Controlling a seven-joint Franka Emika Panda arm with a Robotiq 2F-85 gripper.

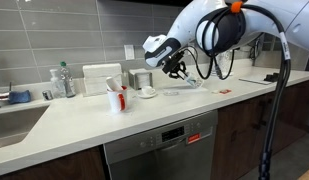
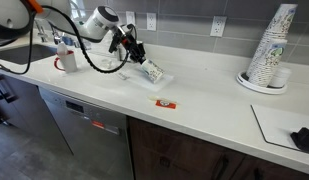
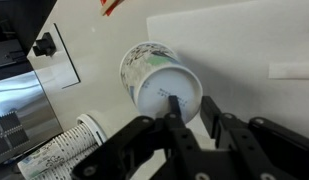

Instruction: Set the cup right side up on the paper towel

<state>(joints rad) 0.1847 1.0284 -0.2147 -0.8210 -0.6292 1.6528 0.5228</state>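
Note:
A white paper cup with a green-grey print (image 3: 154,75) lies on its side on the paper towel (image 3: 249,45), its base facing the wrist camera. My gripper (image 3: 191,105) straddles the base rim: one finger is over the recessed bottom and the other is outside the wall, with a narrow gap between them, and it is opening. In an exterior view the cup (image 2: 152,72) rests on the towel (image 2: 166,80) just below the gripper (image 2: 136,55). The gripper (image 1: 177,68) is also over the counter in an exterior view.
A red packet (image 2: 166,102) lies in front of the towel. A tall stack of cups (image 2: 271,45) stands far off on a plate. A white mug with a red handle (image 1: 117,99) and a sink (image 1: 14,120) are further along.

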